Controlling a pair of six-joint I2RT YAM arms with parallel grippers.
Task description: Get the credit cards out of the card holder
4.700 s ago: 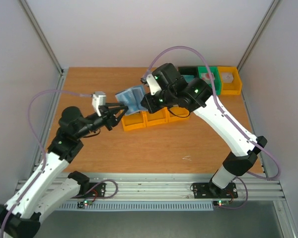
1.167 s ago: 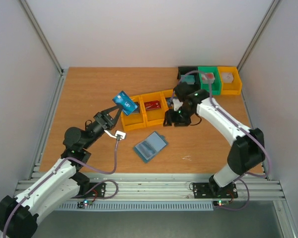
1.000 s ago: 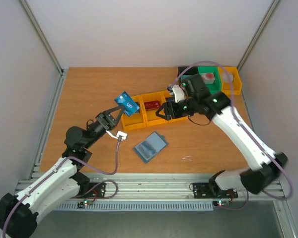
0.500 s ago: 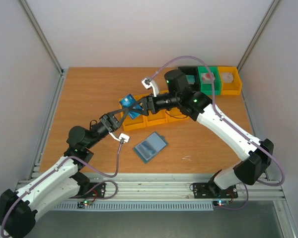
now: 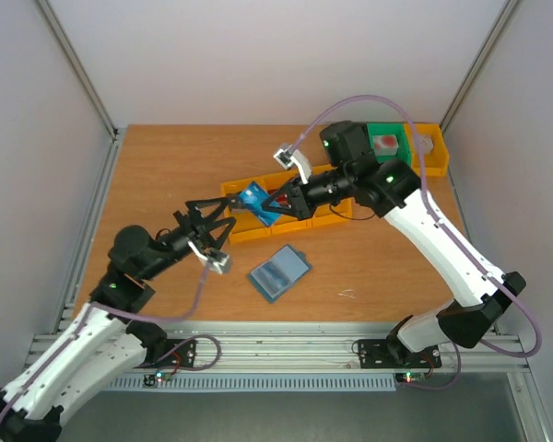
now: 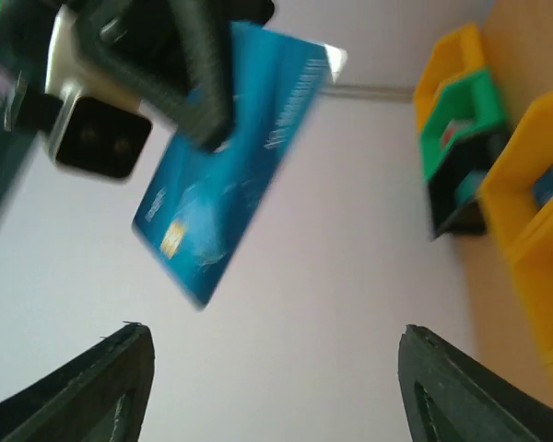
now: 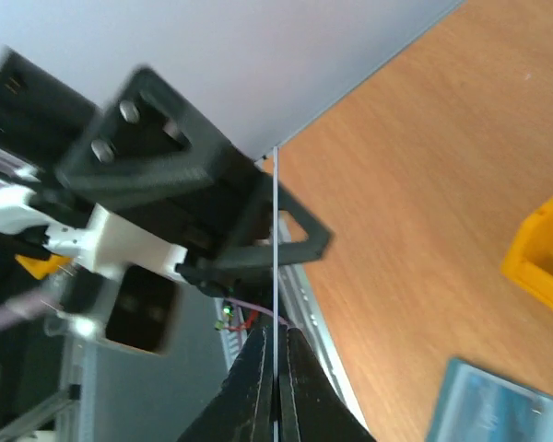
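Blue credit card clamped in the right gripper above the yellow bins; left gripper gapes wide just beside it; card holder flat on the table.

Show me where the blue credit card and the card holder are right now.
blue card [image 6: 229, 175], left wrist view, middle of its printed face.
card holder [image 5: 279, 272], top external view, middle of its upper face.

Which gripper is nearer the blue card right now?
Right. The right gripper is shut on the blue card and holds it in the air. The left gripper sits just left of the card in the top view, its fingers open and clear of it.
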